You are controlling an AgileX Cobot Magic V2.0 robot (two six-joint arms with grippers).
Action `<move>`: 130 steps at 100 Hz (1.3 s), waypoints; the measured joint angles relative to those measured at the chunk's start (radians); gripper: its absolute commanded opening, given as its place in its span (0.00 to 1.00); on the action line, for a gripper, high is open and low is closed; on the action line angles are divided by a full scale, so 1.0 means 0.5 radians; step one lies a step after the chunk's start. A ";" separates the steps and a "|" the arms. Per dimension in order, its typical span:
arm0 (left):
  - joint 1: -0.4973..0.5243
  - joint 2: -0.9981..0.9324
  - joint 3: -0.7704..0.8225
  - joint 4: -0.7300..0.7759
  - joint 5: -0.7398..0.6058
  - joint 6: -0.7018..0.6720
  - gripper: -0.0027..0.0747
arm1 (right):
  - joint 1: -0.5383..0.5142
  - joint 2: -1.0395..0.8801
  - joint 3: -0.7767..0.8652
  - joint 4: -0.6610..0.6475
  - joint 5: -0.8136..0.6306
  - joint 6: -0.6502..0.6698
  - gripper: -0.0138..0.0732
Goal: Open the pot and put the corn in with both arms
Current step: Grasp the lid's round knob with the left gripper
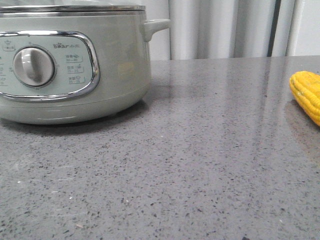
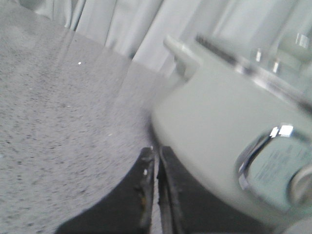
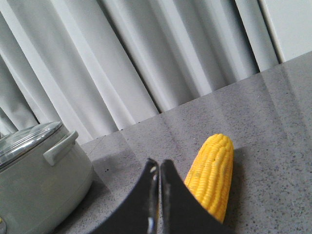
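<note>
The pale grey-green pot (image 1: 100, 65) stands at the left of the grey table, its glass lid (image 1: 70, 7) on, its control panel and silver dial (image 1: 33, 66) facing me. The yellow corn (image 1: 307, 93) lies on the table at the far right edge. No arm shows in the front view. In the left wrist view my left gripper (image 2: 157, 152) is shut and empty, close beside the pot's wall (image 2: 214, 122). In the right wrist view my right gripper (image 3: 159, 165) is shut and empty, just beside the corn (image 3: 210, 173), with the pot (image 3: 34, 180) further off.
Grey speckled tabletop (image 1: 200, 165) stretches between pot and corn. Pale curtains (image 1: 225, 27) hang behind the table's far edge. The pot's small side handle (image 1: 156, 26) sticks out toward the corn's side.
</note>
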State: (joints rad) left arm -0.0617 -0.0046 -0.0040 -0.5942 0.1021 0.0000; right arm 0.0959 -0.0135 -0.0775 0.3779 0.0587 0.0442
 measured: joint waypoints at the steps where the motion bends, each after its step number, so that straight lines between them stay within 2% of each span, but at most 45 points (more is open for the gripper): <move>1: 0.000 0.000 0.000 -0.021 -0.012 0.000 0.01 | 0.000 0.000 0.000 0.000 -0.001 0.000 0.08; 16: 0.000 0.000 0.000 -0.445 -0.144 0.000 0.01 | 0.000 0.000 -0.018 0.000 0.078 0.000 0.08; 27: 0.000 0.000 -0.010 -0.521 -0.242 0.000 0.01 | 0.000 0.000 -0.110 -0.049 0.242 0.000 0.14; 36: 0.000 0.000 -0.061 -0.380 -0.176 0.029 0.01 | 0.000 0.004 -0.245 -0.148 0.441 -0.008 0.25; 53: 0.000 0.164 -0.359 0.131 0.050 0.055 0.03 | 0.000 0.187 -0.539 -0.323 0.791 -0.012 0.54; 58: 0.000 0.260 -0.462 0.258 0.129 0.085 0.10 | 0.000 0.270 -0.621 -0.350 0.875 -0.012 0.61; 65: 0.000 0.414 -0.609 0.370 0.232 0.166 0.29 | 0.000 0.396 -0.735 -0.374 0.986 -0.012 0.66; 70: 0.000 0.528 -0.723 0.408 0.291 0.236 0.49 | 0.000 0.486 -0.821 -0.378 1.051 -0.012 0.67; 75: 0.000 0.662 -0.816 0.429 0.340 0.303 0.63 | 0.000 0.578 -0.889 -0.378 1.098 -0.012 0.67; 82: 0.000 0.830 -0.948 0.441 0.399 0.373 0.73 | 0.000 0.699 -0.972 -0.382 1.150 -0.012 0.67; 100: -0.123 1.173 -1.209 0.449 0.358 0.504 0.69 | 0.000 0.892 -1.057 -0.387 1.151 -0.055 0.67; 130: -0.652 1.692 -1.484 0.449 -0.017 0.624 0.70 | 0.000 0.938 -1.057 -0.392 1.090 -0.088 0.67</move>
State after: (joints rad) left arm -0.3880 0.8415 -0.7461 -0.3698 0.0936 0.3122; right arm 0.0959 0.4556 -0.6058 0.1821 0.6035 0.0000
